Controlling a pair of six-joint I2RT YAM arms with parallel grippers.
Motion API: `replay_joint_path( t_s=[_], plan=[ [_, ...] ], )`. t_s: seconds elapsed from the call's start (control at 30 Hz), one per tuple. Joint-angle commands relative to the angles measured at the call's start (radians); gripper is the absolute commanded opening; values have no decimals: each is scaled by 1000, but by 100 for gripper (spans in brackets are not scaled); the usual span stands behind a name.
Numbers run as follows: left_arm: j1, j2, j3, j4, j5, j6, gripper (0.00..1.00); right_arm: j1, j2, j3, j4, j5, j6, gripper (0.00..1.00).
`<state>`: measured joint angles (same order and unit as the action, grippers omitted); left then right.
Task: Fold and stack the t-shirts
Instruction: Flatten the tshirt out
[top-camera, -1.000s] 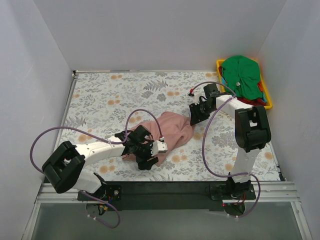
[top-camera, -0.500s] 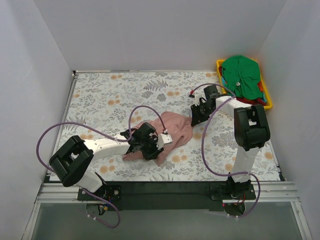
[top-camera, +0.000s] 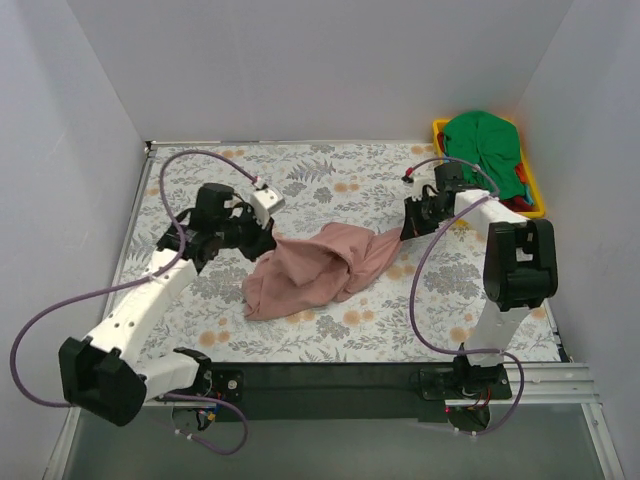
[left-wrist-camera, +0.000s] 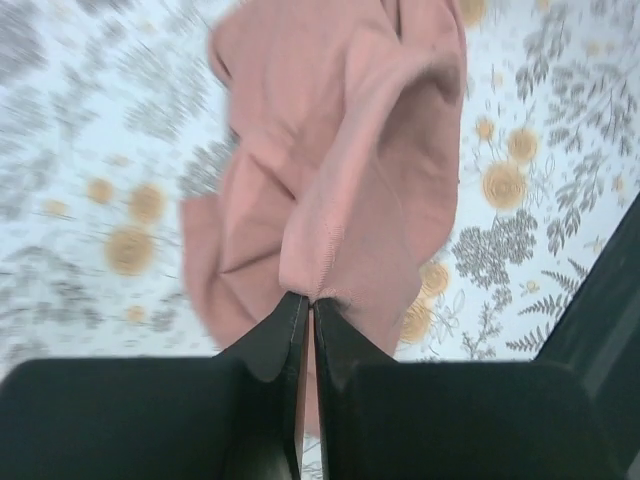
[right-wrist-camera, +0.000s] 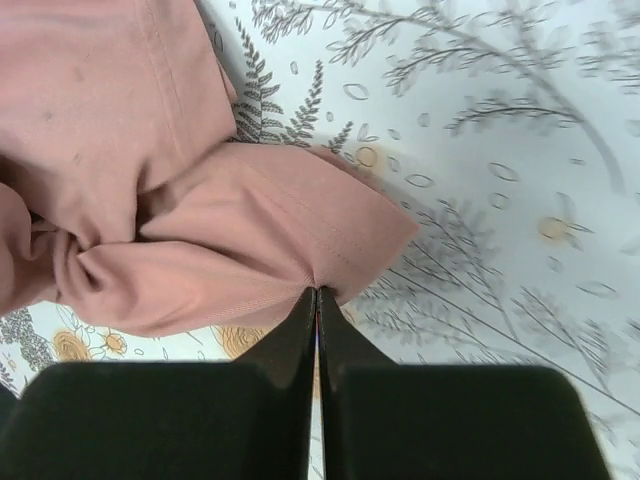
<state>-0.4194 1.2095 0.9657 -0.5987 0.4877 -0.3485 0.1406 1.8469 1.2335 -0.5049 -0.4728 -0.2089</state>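
Note:
A dusty pink t-shirt (top-camera: 315, 270) lies mostly bunched between my two grippers on the middle of the floral table cover. My left gripper (top-camera: 268, 243) is shut on the shirt's left edge; in the left wrist view the pink t-shirt (left-wrist-camera: 340, 170) hangs from the pinched left gripper (left-wrist-camera: 309, 300). My right gripper (top-camera: 405, 232) is shut on its right corner; the right wrist view shows a hemmed corner of the pink t-shirt (right-wrist-camera: 250, 240) clamped in the right gripper (right-wrist-camera: 316, 292). A green t-shirt (top-camera: 485, 145) lies heaped over red cloth (top-camera: 518, 203).
A yellow bin (top-camera: 536, 192) at the back right corner holds the green and red cloth. The floral table cover (top-camera: 210, 185) spans the whole table. White walls close in the left, back and right sides.
Both grippers closed on the pink shirt. The left arm swung from the near middle up to the back left, pulling the shirt's edge with it while most of the cloth stayed bunched on the table; the right gripper moved slightly back.

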Motion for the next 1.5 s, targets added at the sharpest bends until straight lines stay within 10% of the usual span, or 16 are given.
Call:
replay_joint_path(
  t_s=[0.0, 0.47, 0.93, 1.07, 1.13, 1.47],
  plan=[
    [100, -64, 106, -177, 72, 78, 0, -36, -118, 32, -9, -36, -9, 1],
    [694, 94, 467, -82, 126, 140, 0, -177, -356, 216, -43, 11, -21, 1],
    [732, 56, 255, -70, 101, 217, 0, 114, -503, -178, -96, -66, -1, 1],
    [742, 145, 289, -46, 60, 177, 0, 100, -482, -152, -96, 8, -20, 46],
    [742, 185, 315, -35, 60, 152, 0, 56, -442, -80, -95, 11, -23, 52],
    [742, 352, 373, -39, 65, 103, 0, 68, -478, -236, -190, -142, -197, 32]
  ],
)
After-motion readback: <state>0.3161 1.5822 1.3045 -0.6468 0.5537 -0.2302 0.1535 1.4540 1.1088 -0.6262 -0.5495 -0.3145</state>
